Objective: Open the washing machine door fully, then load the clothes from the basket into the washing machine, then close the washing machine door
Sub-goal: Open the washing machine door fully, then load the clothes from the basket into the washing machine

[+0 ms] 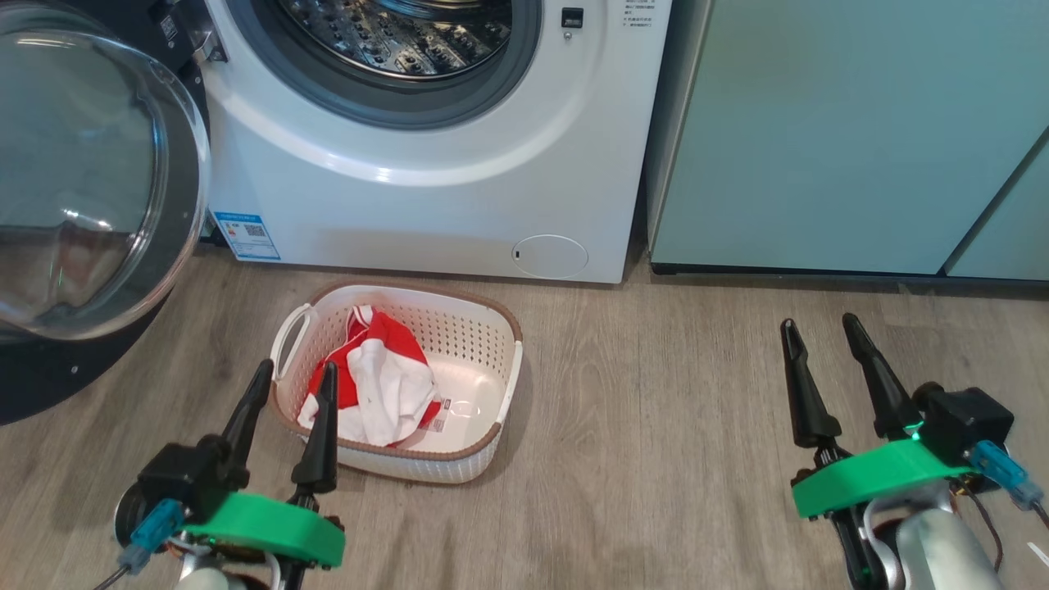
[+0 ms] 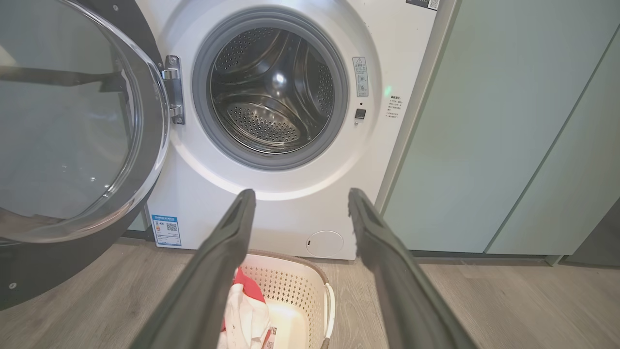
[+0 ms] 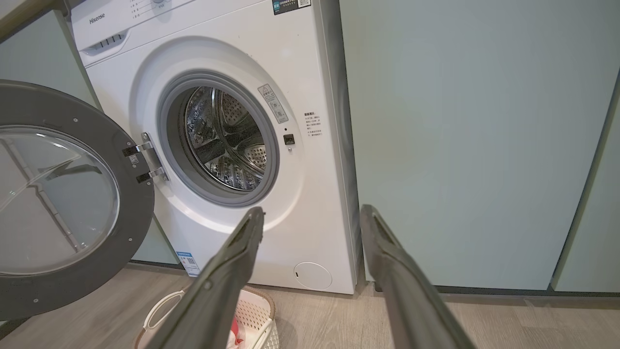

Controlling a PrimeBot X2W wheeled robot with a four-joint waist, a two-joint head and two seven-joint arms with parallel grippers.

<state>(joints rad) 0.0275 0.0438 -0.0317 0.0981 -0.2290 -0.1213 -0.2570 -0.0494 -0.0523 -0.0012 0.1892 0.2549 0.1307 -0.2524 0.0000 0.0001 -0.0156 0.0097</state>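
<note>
fingers of left end effector [image 1: 297,369] stand apart and empty at the near left edge of the basket [image 1: 483,328]; right end effector [image 1: 819,324] is spread too, over floor [image 1: 656,393]. clothes [image 1: 373,377] lie inside the basket, before the washing machine [image 1: 426,205], door [image 1: 82,180] swung wide.

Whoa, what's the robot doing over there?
The robot is doing laundry. The washing machine door stands wide open, and the drum looks empty. The red and white clothes lie in the basket on the floor in front of the washing machine. The left hand hovers open by the basket; the right hand is open too, off to the side. Neither holds anything.
</note>
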